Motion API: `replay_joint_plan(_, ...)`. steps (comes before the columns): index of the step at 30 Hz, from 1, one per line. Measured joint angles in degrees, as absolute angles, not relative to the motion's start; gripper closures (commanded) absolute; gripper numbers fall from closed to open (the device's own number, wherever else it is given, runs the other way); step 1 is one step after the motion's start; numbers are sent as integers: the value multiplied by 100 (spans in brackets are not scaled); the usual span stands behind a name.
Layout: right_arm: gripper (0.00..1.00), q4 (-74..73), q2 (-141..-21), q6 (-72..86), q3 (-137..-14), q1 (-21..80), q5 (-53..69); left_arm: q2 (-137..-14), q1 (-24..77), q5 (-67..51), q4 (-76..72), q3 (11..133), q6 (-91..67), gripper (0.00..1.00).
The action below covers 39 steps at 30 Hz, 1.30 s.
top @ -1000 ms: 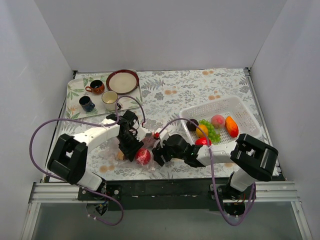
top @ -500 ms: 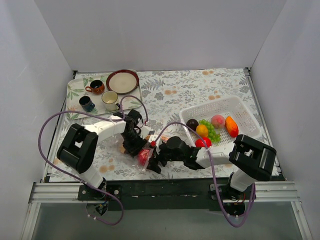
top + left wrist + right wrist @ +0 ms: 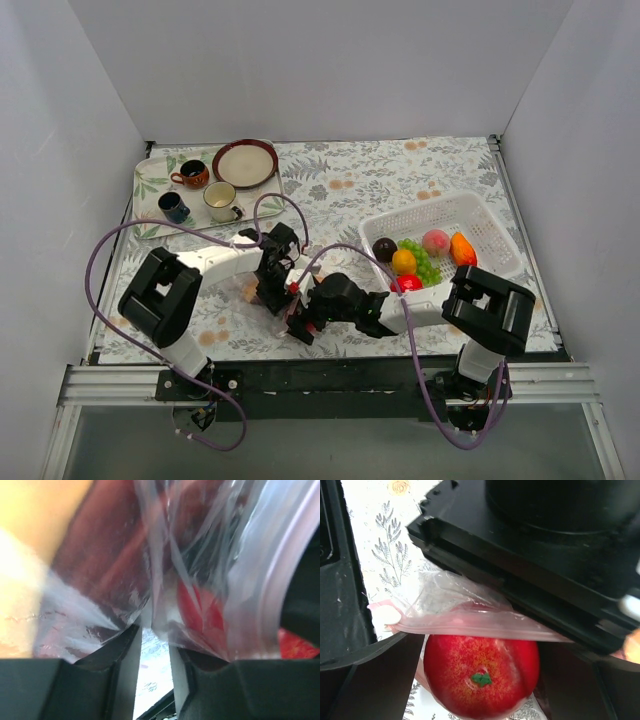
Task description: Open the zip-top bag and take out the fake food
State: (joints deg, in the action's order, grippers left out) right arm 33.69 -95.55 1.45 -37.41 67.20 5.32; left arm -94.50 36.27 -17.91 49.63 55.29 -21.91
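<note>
Right wrist: zip-top bag point(image 3: 451, 596) draped over red fake fruit point(image 3: 481, 672).

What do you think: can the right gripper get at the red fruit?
Probably yes: the red fruit lies between the fingers of the right gripper. The bag drapes its film and pink strip over only the fruit's far part, so they would likely meet bare fruit.
</note>
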Motion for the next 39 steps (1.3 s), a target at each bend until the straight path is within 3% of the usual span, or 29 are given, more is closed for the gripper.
replay_joint_plan(3,15,3280,-9535,104,-3741,6733,467,-9301,3594,-1667,4856,5349,-2178,75)
replay_joint_plan(4,26,3210,-9504,102,-3741,6737,443,-9242,3553,-1638,4834,5288,-2165,75)
replay_joint_plan(6,35,3041,-9395,89,-3723,6740,384,-9198,3395,-1636,4840,5231,-2128,75)
replay_joint_plan(9,61,2805,-9105,95,-3577,6737,309,-9174,3111,-1647,4862,5210,-2112,75)
replay_joint_plan(11,93,2585,-8827,113,-3474,6737,270,-9168,2998,-1643,4886,5207,-2102,75)
replay_joint_plan(12,98,2471,-8702,110,-3454,6737,228,-9164,2980,-1636,4893,5207,-2097,75)
replay_joint_plan(23,99,897,-6482,106,-3472,6484,-432,-9000,2980,-1706,4901,5109,-2078,71)
replay_joint_plan(27,99,652,-5793,357,-3542,5546,-1149,-8849,2965,-1951,5238,5290,-2060,61)
replay_joint_plan(31,99,220,-5887,816,-3916,4219,-1920,-8847,2921,-2539,5695,6272,-2034,59)
replay_joint_plan(32,90,69,-6014,934,-4060,3983,-2137,-8840,2902,-2674,5712,6501,-2032,59)
replay_joint_plan(33,71,-56,-6130,1031,-4176,3830,-2318,-8840,2875,-2801,5710,6716,-2032,60)
replay_joint_plan(34,15,-309,-6311,1155,-4362,3653,-2491,-8840,2840,-2895,5690,6873,-2029,61)
replay_joint_plan(35,2,-493,-6495,1249,-4517,3535,-2639,-8840,2788,-2958,5651,6967,-2029,61)
replay_joint_plan(39,2,-1199,-7043,1492,-4864,3339,-2989,-9030,2576,-2954,5450,6980,-2064,64)
